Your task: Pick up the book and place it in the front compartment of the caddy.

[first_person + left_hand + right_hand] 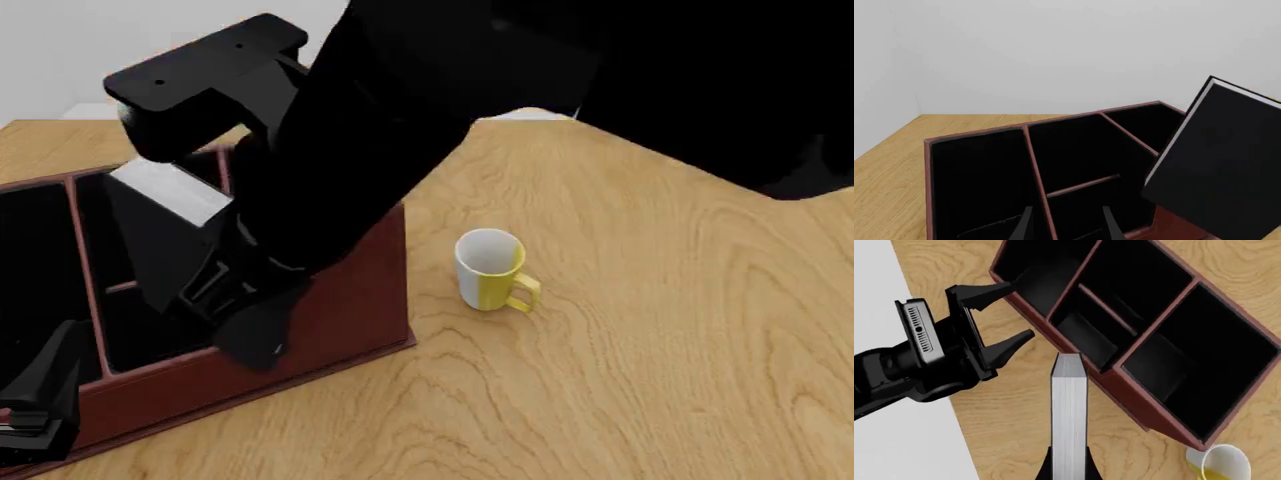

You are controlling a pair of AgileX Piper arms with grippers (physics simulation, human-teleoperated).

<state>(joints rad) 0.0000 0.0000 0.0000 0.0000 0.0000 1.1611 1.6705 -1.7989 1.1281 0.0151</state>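
Observation:
The book (1069, 405) shows its white page edges, and my right gripper (1069, 462) is shut on its near end. In the front view the book (160, 235) hangs tilted above the reddish-brown caddy (334, 320), over its middle compartments. The left wrist view shows the book's black cover (1221, 165) raised beside the caddy's (1029, 135) black-lined compartments. My left gripper (1067, 225) is open and holds nothing. It hovers at the caddy's near-left edge (40, 400), and its spread fingers (1004, 342) stand beside the caddy's wall (1121, 385).
A white and yellow mug (487, 268) stands on the wooden table to the right of the caddy, also seen as the mug (1217, 462) in the right wrist view. My right arm (441, 120) crosses above the caddy from the right.

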